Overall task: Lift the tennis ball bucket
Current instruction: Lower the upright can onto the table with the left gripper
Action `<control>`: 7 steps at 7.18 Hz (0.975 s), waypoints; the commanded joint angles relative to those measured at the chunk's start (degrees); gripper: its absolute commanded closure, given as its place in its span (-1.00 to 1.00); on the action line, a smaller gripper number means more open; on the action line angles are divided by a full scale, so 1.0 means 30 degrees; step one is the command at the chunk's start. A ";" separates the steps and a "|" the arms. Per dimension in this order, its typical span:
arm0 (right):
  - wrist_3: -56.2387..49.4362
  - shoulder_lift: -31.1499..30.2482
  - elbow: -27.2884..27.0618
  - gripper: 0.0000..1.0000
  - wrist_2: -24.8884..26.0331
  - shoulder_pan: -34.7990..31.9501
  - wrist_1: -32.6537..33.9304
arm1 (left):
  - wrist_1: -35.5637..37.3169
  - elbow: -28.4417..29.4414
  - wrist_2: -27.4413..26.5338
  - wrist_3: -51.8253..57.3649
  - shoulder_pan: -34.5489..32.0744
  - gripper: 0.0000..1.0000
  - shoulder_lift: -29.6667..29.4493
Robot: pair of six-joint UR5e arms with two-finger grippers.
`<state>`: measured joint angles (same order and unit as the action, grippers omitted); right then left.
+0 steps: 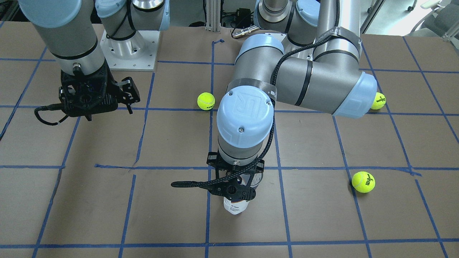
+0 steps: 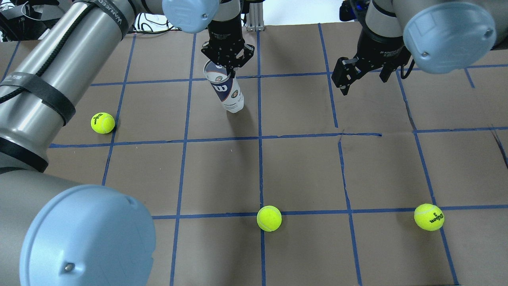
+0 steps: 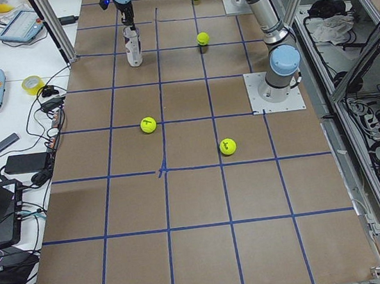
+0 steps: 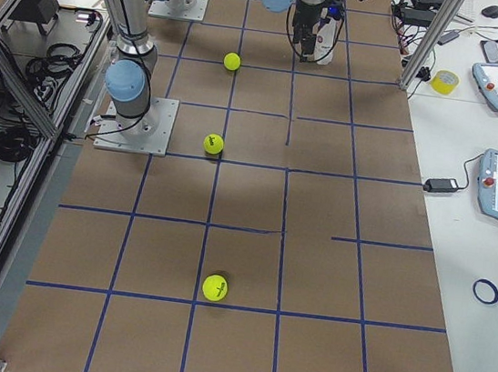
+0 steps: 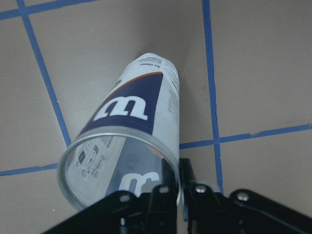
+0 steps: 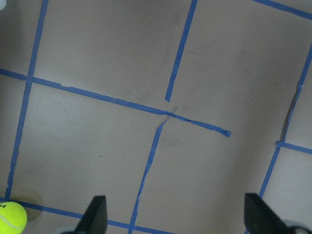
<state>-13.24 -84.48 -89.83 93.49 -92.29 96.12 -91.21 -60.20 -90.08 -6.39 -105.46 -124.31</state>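
— Whereabouts of the tennis ball bucket (image 2: pixel 230 95)?
— Out on the far half of the bench (image 2: pixel 301 174), just left of a long blue tape line (image 2: pixel 260 171) in the overhead view. Open mouth up, navy panel with a white W on the side, roughly upright in the side views.
— Resting or raised?
— Impossible to tell. Base close to the bench either way, shadow falling right beside it.
— And the left hand (image 2: pixel 229 72)?
— Straight above the bucket, pointing down, closed narrow on the rim. One finger (image 5: pixel 163 195) inside the mouth, the other outside, clear wall pinched between.
— And the right hand (image 2: pixel 363 76)?
— Well apart from the bucket, hovering over the bench, fingers spread wide. Under it in the wrist view, tape lines and a bit of one ball at the corner.
— Anything else lying about?
— Four tennis balls (image 2: pixel 269 218), scattered singly on the bench, all well apart from the bucket and from both hands.
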 commanded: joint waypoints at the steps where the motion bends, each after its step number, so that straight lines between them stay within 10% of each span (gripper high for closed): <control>1: 0.0049 0.0005 -0.0028 -1.00 -0.0021 0.0089 -0.0018 | 0.0256 -0.0178 -0.0030 -0.0037 -0.0266 1.00 -0.0106; 2: 0.0020 0.0006 0.0000 -1.00 -0.0021 0.0118 -0.0019 | 0.0692 -0.0411 -0.0031 -0.0037 -0.0354 0.85 -0.0106; 3: 0.0048 0.0006 -0.0028 -1.00 -0.0021 0.0118 -0.0019 | 0.1189 -0.0732 -0.0031 -0.0037 -0.0355 -0.98 -0.0077; 7: 0.0049 0.0006 -0.0028 -1.00 -0.0021 0.0148 -0.0018 | 0.3850 -0.0736 0.0232 0.0169 -0.0355 -1.00 0.0798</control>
<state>-13.10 -84.47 -89.84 93.43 -91.88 96.12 -82.94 -62.47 -89.62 -6.04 -106.52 -123.27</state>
